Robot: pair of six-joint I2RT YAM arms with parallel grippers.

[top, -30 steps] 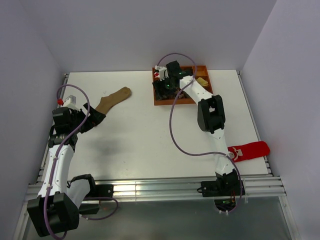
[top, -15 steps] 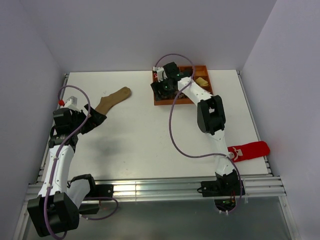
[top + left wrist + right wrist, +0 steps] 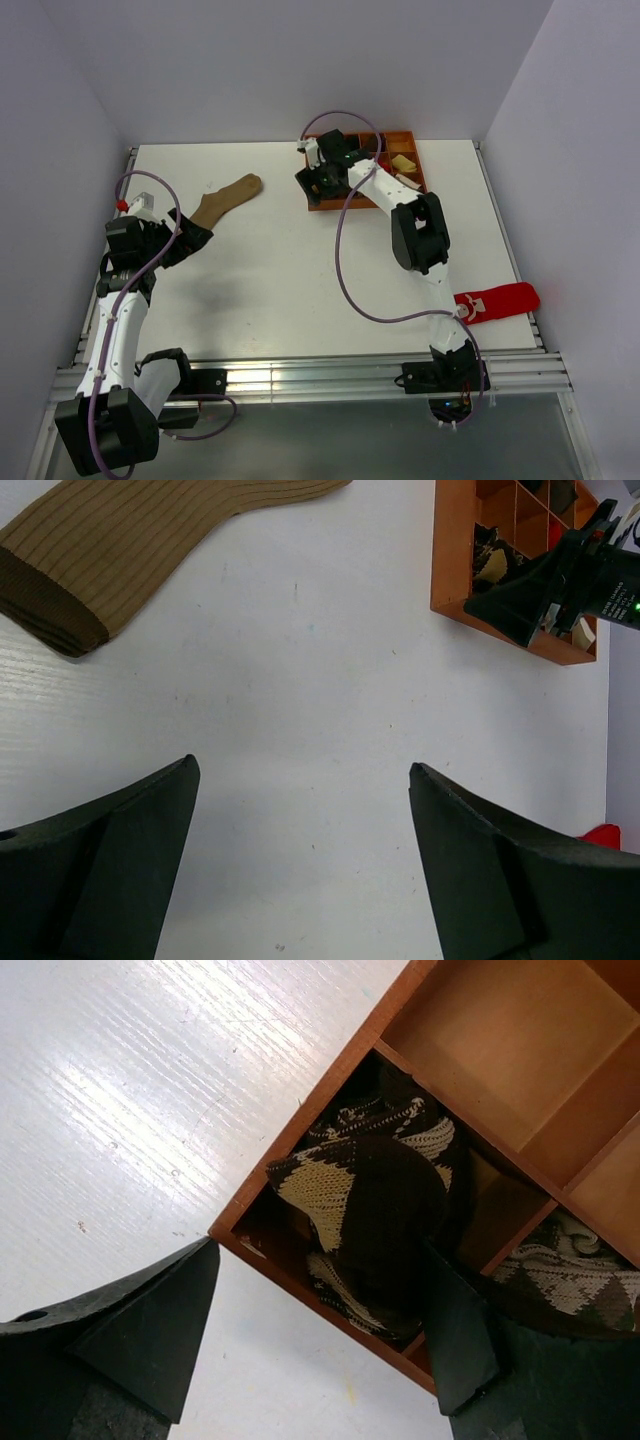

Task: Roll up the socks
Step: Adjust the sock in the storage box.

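I count two argyle socks in the tray (image 3: 500,1030): a dark sock (image 3: 370,1210) in its corner compartment and a second sock (image 3: 572,1272) in the next one. The right gripper (image 3: 320,1290) hangs over that corner, jaws apart, holding nothing. The left gripper (image 3: 302,780), well left of the tray, is likewise spread. One tan sock (image 3: 120,540) lies left of the tray.

Table middle: bare table (image 3: 290,270) between both arms, free to cross.
Left end effector (image 3: 302,770): fingers spread over bare table; tan sock (image 3: 130,550) lies ahead to its left.
Right end effector (image 3: 320,1250): spread fingers straddle the corner wall of the tray (image 3: 300,1130).
Corner compartment: filled by dark argyle sock (image 3: 370,1210), hemmed by dividers.
Near right edge: red sock (image 3: 500,299).
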